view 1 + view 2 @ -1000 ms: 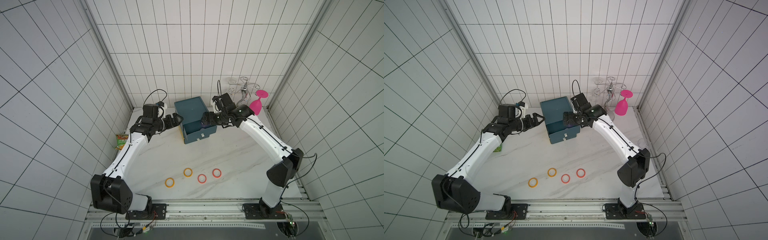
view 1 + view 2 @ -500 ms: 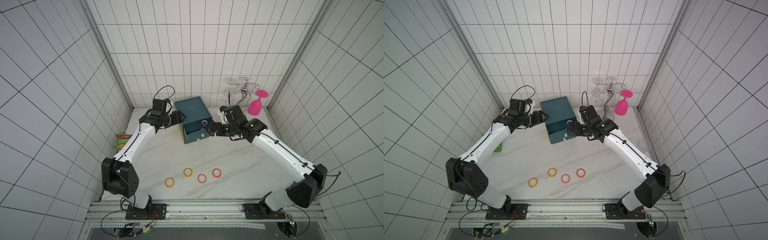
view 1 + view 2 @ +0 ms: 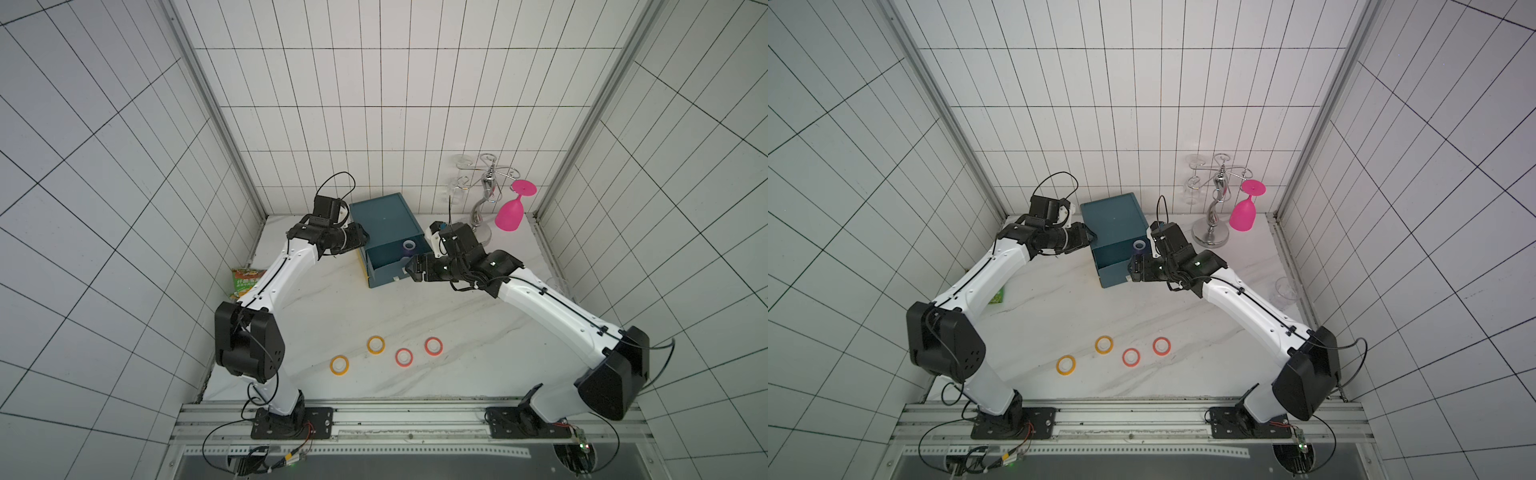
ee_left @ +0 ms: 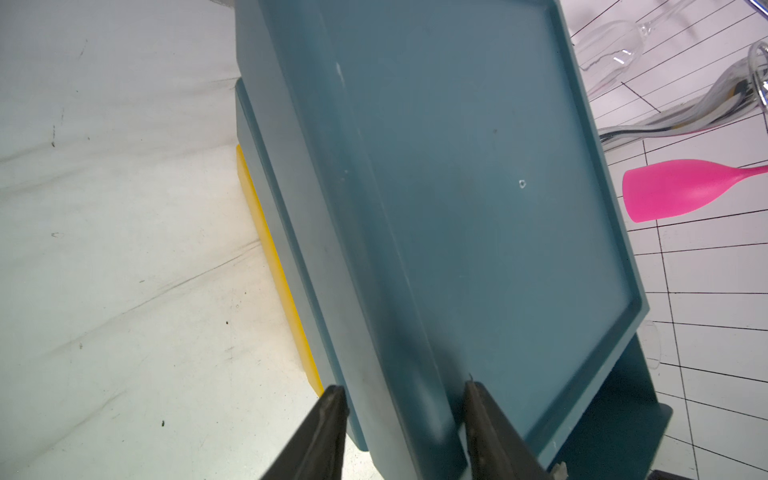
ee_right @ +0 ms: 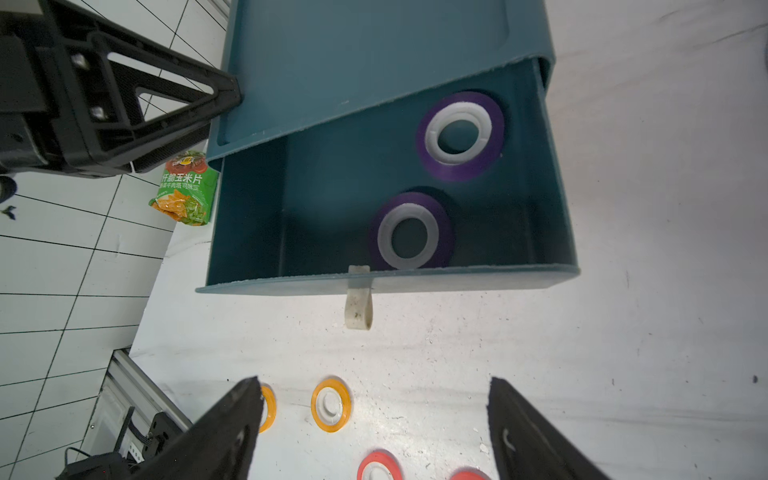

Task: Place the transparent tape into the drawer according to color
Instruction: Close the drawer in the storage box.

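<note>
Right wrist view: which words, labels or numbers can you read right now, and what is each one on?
"纤脆玉米片": large white characters on the green and orange snack bag; the first two characters are less certain.
Smaller line beneath them: too blurred to read.
Round logo above them: too blurred to read.
Nothing else in any view carries legible text.

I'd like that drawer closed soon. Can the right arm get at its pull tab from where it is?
Probably yes: the right gripper, jaws open and empty, faces the white pull tab on the front of the open drawer, nothing between.
</note>
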{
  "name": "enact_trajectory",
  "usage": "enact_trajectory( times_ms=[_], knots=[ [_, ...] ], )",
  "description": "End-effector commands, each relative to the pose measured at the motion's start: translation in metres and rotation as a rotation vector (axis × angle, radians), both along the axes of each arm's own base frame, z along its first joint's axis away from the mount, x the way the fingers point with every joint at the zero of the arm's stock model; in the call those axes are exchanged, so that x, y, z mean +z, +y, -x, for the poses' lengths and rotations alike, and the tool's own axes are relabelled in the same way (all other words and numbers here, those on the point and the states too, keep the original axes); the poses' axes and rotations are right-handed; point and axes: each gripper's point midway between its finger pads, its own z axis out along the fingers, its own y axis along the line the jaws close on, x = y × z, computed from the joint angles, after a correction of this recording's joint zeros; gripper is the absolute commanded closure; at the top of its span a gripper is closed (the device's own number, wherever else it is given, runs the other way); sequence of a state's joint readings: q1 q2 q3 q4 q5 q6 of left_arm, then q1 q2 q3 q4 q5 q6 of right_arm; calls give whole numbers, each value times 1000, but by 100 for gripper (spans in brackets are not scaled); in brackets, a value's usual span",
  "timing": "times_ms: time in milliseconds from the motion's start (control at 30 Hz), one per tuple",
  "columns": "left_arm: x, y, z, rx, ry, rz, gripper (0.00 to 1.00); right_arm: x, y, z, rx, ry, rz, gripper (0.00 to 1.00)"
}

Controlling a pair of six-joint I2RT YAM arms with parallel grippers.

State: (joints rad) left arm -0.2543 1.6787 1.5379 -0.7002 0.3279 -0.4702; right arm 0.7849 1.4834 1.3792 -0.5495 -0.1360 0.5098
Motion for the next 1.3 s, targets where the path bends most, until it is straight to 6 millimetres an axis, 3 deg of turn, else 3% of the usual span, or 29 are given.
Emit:
enact_trajectory(
  times_ms=[0, 167, 300, 567, 1267],
  knots=[
    [-1, 1, -4, 1, -4, -25, 52, -4, 6, -1, 5, -22, -7, 27],
    [-3, 1, -3, -3, 4, -30, 53, -14, 10, -3, 11, -20, 3, 47],
    [-3, 1, -1, -6, 7, -32, 53, -18, 16, -7, 22, -31, 20, 57],
    [-1, 0, -1, -16, 7, -25, 54, -30, 28, -16, 33, -62, 52, 60],
    [-2, 1, 4, -52, 19, -20, 55, -22, 49, -60, -22, -260, 27, 69]
  ],
)
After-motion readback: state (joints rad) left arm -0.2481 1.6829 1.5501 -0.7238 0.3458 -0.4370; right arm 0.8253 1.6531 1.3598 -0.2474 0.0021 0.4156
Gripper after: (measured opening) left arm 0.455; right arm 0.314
